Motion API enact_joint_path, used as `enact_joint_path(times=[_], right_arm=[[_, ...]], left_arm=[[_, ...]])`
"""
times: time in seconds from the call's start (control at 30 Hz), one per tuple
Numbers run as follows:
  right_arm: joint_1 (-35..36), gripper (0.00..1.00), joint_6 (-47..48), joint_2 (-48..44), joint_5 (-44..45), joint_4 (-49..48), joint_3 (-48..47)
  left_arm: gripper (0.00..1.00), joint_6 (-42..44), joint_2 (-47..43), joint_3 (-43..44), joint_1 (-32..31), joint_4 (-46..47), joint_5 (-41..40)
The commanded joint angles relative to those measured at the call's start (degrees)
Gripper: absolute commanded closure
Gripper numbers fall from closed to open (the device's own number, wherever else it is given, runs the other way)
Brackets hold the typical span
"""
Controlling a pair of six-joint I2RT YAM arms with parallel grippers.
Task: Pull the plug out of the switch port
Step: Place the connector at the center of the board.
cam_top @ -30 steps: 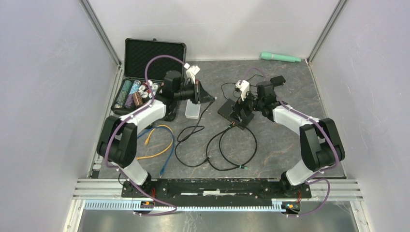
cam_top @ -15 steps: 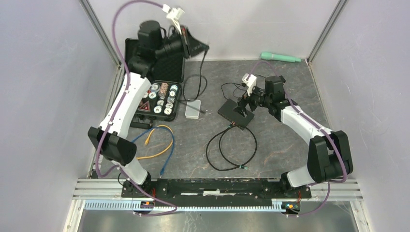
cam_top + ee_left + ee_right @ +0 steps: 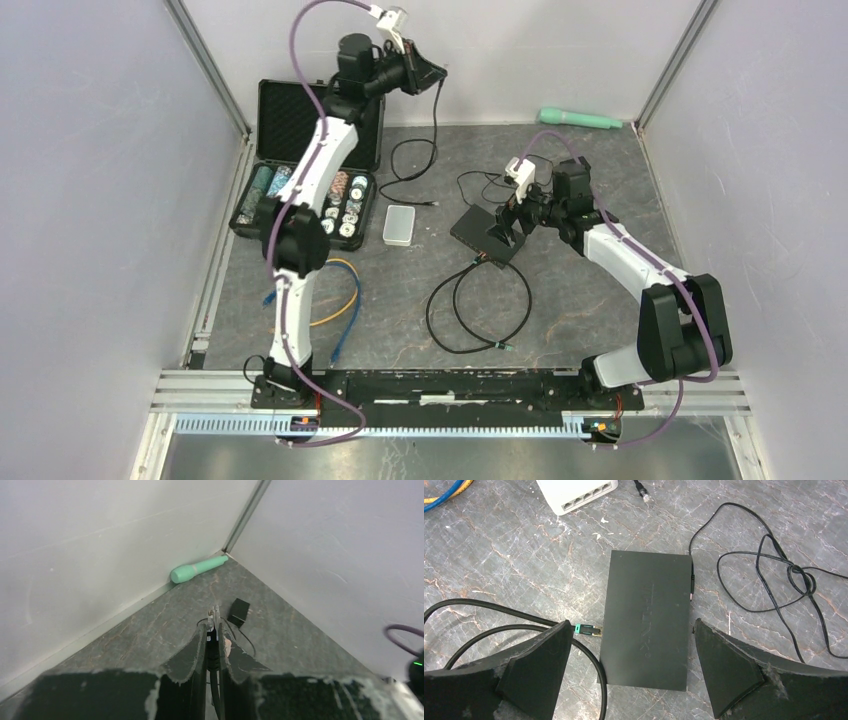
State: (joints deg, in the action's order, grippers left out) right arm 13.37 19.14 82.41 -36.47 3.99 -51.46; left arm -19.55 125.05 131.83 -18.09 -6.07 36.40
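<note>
My left gripper (image 3: 437, 73) is raised high near the back wall and is shut on the clear plug (image 3: 215, 615) of a black cable (image 3: 437, 115). The cable hangs down to the table, and its other end (image 3: 432, 203) lies loose next to the white switch (image 3: 398, 226). The white switch's ports (image 3: 589, 492) appear empty in the right wrist view. My right gripper (image 3: 510, 225) is open over the black switch (image 3: 646, 615), with one finger on each side of it. A green-booted plug (image 3: 586, 628) sits in the black switch's side.
An open black case (image 3: 300, 190) of chips stands at the back left. A green tool (image 3: 580, 119) lies along the back wall. Yellow and blue cables (image 3: 335, 300) lie front left. A black cable loop (image 3: 480, 310) lies front centre. A thin tangled lead (image 3: 774, 575) lies beside the black switch.
My left arm has risen from beside the white switch to high at the back, carrying the black cable's plug with it. My right gripper has drawn back a little and stayed open.
</note>
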Motion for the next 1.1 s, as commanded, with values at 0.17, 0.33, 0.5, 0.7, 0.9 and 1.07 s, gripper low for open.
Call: enact_joint_path(times=[0.17,0.33,0.5,0.7,0.9,1.07], right_arm=[[-0.62,0.02,-0.39,-0.77,-1.06,-1.78,1.58],[-0.94,0.02,-0.77,-0.57,-0.72,-2.04,1.45],[-1.33,0.02,-0.61,-0.82,-0.58,-1.39,1.44],[-1.72,0.02,0.08,-0.96,-0.37,-0.56,1.69],[-2.23,0.02,0.20,-0.67,-0.60,-0.75,2.22],[-2.49,0.02,0.43,-0.67,0.75,0.08,1.80]], left_arm=[[0.98,-1.74,9.91,10.78,-0.25,13.92,-2.95],[0.98,-2.40,12.13,11.84,-0.42,15.26,-4.09],[0.90,-2.07,15.39,8.52,-0.87,14.09,-3.82],[0.86,-1.08,18.78,4.67,-1.00,12.33,-3.00],[0.82,0.05,19.19,-1.00,-1.16,11.13,-2.55],[0.68,3.24,19.43,-2.65,-1.09,7.41,-3.82]])
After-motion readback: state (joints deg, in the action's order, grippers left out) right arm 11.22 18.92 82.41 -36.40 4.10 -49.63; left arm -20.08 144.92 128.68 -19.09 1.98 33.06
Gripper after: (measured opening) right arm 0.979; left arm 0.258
